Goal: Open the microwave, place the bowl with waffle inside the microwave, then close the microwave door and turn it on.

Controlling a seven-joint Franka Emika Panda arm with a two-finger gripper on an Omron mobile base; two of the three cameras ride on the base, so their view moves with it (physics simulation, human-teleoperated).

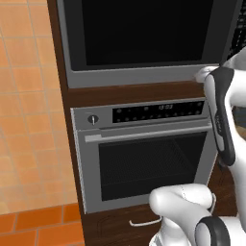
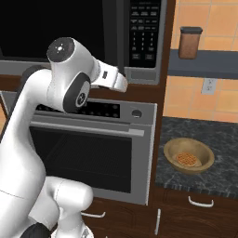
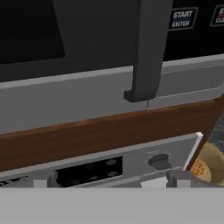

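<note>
I see microwave door (image 3: 87, 39) shut, its handle (image 3: 146, 48) long axis vertical, my hand (image 3: 107, 180) wide open just below, bowl (image 2: 188, 156) upright on bench (image 2: 218, 139).

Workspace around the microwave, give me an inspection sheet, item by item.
Surface: dark speckled counter to the right of the oven.
Job's things: microwave with its door shut; dark vertical handle right ahead of the hand; bowl with waffle on the counter.
Clutter: brown canister on a shelf.
Grippers: hand open, empty.
Cables: nothing seen.
Surroundings: silver oven below the microwave; orange tiled wall; wall outlet.
</note>
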